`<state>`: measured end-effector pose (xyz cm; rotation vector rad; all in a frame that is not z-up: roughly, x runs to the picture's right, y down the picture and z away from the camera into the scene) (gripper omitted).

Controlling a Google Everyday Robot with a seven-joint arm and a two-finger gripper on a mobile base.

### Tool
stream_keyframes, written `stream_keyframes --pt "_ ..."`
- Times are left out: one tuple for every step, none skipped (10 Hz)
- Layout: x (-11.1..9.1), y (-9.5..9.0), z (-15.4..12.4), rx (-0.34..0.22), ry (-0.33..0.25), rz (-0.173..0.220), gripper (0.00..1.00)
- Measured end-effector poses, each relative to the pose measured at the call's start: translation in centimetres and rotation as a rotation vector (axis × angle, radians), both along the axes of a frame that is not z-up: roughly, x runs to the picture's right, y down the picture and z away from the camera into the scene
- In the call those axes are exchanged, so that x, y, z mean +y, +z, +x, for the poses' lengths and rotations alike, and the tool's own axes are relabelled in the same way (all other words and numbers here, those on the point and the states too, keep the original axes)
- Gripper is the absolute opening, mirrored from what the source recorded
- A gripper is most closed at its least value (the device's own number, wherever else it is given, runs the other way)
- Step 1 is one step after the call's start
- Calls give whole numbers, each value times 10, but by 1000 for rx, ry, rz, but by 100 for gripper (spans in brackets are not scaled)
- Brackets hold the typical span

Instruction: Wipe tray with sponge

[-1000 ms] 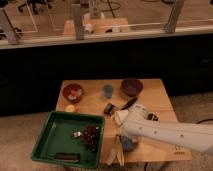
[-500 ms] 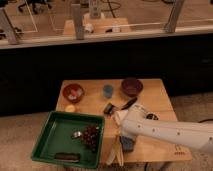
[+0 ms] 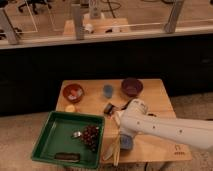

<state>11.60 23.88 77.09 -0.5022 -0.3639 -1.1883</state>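
The dark-green tray (image 3: 52, 145) lies at the table's front left corner. It holds a dark red cluster (image 3: 91, 136), a small silver piece (image 3: 77, 134) and a dark strip (image 3: 65, 156). My white arm reaches in from the lower right. Its gripper (image 3: 125, 139) points down just right of the tray, near the table's front edge. The blue-grey sponge (image 3: 127, 143) sits right at the gripper's tip, mostly hidden under the wrist, and the gripper is shut on it.
On the wooden table (image 3: 160, 100) stand a brown bowl (image 3: 74, 92), a blue cup (image 3: 107, 91) and a dark purple bowl (image 3: 131, 86). A yellow piece (image 3: 70, 108), a dark object (image 3: 110, 107) and wooden utensils (image 3: 114, 150) lie nearby. A counter with glass panels runs behind.
The arm has stayed over the same spot right of the tray. The gripper has gone from open to shut around the sponge.
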Motion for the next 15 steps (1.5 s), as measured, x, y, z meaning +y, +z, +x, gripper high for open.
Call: stream_keyframes --pt "-9 -8 -2 2 1 10 0" --pt "-22 -19 -7 7 -2 29 0" --pt "-32 -25 -15 17 -14 50 0" --pt "-45 -27 -29 16 -26 76 0" --pt "-55 -31 -40 3 -25 85 0" --pt "-63 -38 -52 -31 -25 79 0" --pt "-69 -42 -62 -68 -22 73 0" --pt "-76 -48 -77 -125 -21 67 0" --pt "-83 -55 -90 -182 -22 59 0" --pt "-88 -62 -104 -237 -27 51 0" --pt "-90 -68 -121 -285 -45 43 0" --pt "-90 -73 -141 -327 -72 32 0" --pt "-88 -77 -160 -358 -102 23 0" --pt "-85 -79 -180 -384 -137 16 0" --pt "-80 -80 -207 -409 -179 6 0"
